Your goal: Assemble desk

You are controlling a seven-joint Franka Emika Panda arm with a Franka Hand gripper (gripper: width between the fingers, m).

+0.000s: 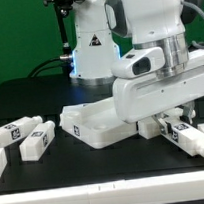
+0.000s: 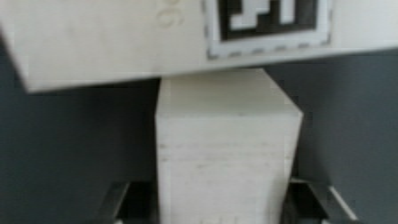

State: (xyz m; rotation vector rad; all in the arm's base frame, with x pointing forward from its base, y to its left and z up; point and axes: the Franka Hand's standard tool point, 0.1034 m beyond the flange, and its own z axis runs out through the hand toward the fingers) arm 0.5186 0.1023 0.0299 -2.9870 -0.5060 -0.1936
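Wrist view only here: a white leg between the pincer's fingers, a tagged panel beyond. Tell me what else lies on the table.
Observer: At least two loose legs lie on the exterior view's left, beside the desk top.
Operator: Report the other side.
Observer: Another leg lies past the pincer, at the exterior view's right.
Operator: Describe the top.
Observer: It lies flat in the middle of the table; no leg stands upright on it.

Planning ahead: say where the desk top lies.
The desk top lies mid-table: two loose legs on the exterior view's left of it, the gripper at its opposite end.
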